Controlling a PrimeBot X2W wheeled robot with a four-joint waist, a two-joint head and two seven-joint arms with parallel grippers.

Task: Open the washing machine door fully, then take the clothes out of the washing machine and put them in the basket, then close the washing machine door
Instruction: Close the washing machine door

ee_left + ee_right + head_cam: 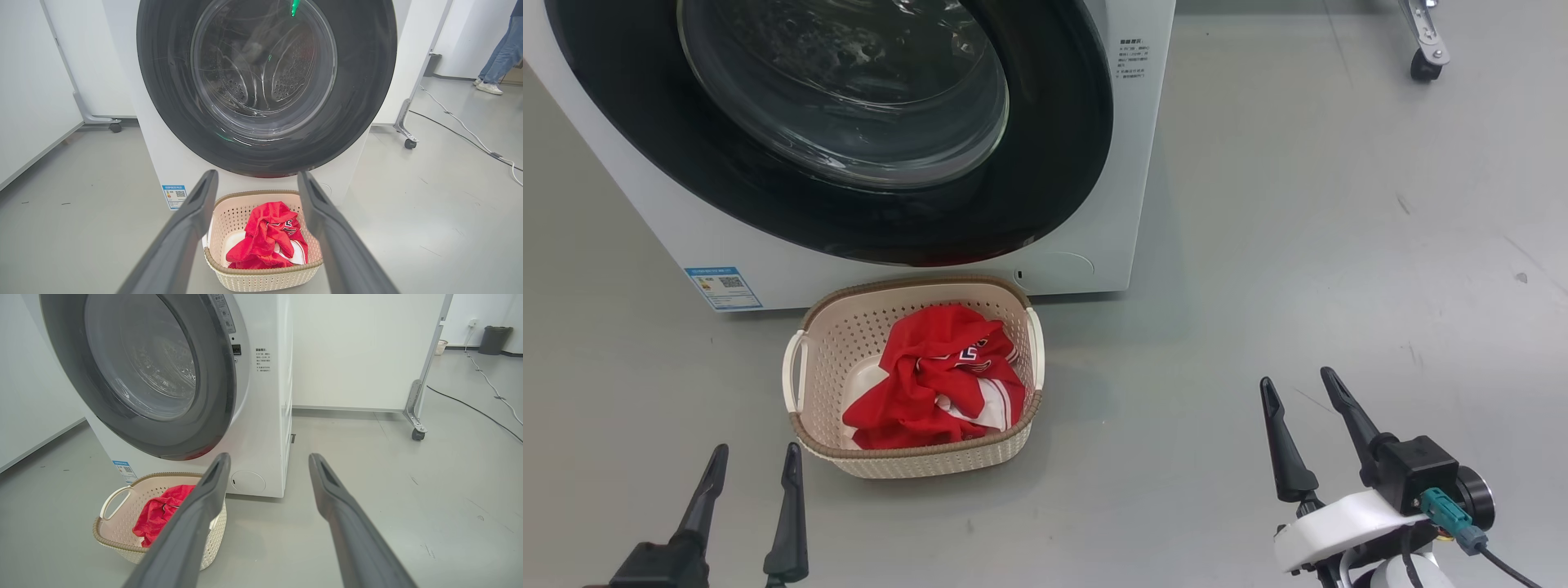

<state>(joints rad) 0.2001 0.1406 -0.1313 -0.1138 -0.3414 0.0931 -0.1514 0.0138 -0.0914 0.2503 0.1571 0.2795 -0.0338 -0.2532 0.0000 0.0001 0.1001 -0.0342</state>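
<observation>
Both grippers sit up front and both are empty. Left gripper has its two dark fingers spread wide, and right gripper is spread the same way, with nothing between either pair. Ahead of them looms the washing machine, a big white box on the grey floor. It stands straight ahead of the left gripper and off to the left of the right one. Its washing machine door, a glossy black rim round a bulging glass bowl, stands slightly ajar, its right edge off the front. On to the basket: cream, brown-rimmed, on the floor right against the machine's foot. It is just ahead of the left gripper's tips and well apart from the right gripper. Inside it lie the clothes, red with white stripes and print, crumpled in a heap. Smallest of all is a blue label, low on the machine's front, ahead of the left gripper and slightly to its left.
</observation>
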